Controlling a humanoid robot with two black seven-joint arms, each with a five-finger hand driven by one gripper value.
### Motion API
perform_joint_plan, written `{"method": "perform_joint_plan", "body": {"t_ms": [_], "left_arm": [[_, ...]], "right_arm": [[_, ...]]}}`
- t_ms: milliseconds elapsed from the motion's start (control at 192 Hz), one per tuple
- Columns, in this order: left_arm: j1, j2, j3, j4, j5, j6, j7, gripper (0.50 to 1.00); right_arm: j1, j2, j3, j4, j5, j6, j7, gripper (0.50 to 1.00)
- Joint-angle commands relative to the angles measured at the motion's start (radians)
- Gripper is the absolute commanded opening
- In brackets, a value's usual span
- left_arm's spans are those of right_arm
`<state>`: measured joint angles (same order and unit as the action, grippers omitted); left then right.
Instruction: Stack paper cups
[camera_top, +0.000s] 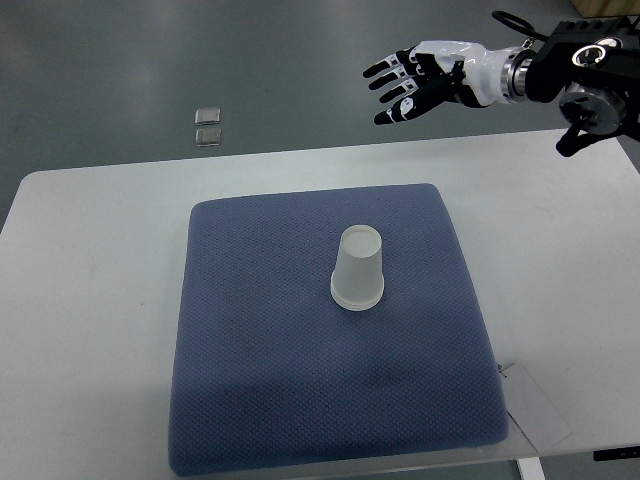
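One white paper cup (358, 268) stands upside down, wide rim down and narrow base up, near the middle of a blue mat (260, 380). It may be more than one cup nested; cannot tell from above. Cup is well apart from the right hand (420, 80), lying below and to the left of it in the top view, and nothing touches it.

Right hand: white shell, black fingers (385, 70), fingers spread and relaxed, pinching nothing. It hangs in the air past the far edge of the table (90, 300), fingertips pointing toward picture left. Its black forearm (590, 75) comes in from the upper right edge.

Mat lies flat on the white table, below the hand. A white tag (535, 405) shows at the mat's near right corner. Two small clear square items (208, 126) lie on the grey floor far to the left of the hand.
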<state>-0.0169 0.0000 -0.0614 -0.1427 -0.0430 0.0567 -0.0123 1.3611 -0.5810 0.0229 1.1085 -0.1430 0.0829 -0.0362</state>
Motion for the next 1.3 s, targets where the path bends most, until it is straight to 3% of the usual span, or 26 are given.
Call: {"method": "perform_joint_plan", "body": {"t_ms": [0,177,432,562,1030,1295], "left_arm": [[0.0,0.0,0.0,0.0,0.0,0.0,0.0,1.0],[0.0,0.0,0.0,0.0,0.0,0.0,0.0,1.0],[0.0,0.0,0.0,0.0,0.0,0.0,0.0,1.0],[0.0,0.0,0.0,0.0,0.0,0.0,0.0,1.0],[0.0,0.0,0.0,0.0,0.0,0.0,0.0,1.0],[0.0,0.0,0.0,0.0,0.0,0.0,0.0,1.0]], "right_arm": [[-0.152,0.001,0.19,-0.045,0.082,-0.034,0.03,0.832],[-0.333,0.101,0.431,-0.153,0.233,-0.069,0.064,0.834],[-0.445,0.205,0.561,-0.21,0.24,-0.069,0.065,0.836],[-0.491,0.233,0.604,-0.213,0.24,-0.057,0.067,0.86],[-0.657,0.296,0.764,-0.246,0.24,0.026,0.128,0.862],[-0.665,0.319,0.769,-0.295,0.24,0.071,0.133,0.864]]}}
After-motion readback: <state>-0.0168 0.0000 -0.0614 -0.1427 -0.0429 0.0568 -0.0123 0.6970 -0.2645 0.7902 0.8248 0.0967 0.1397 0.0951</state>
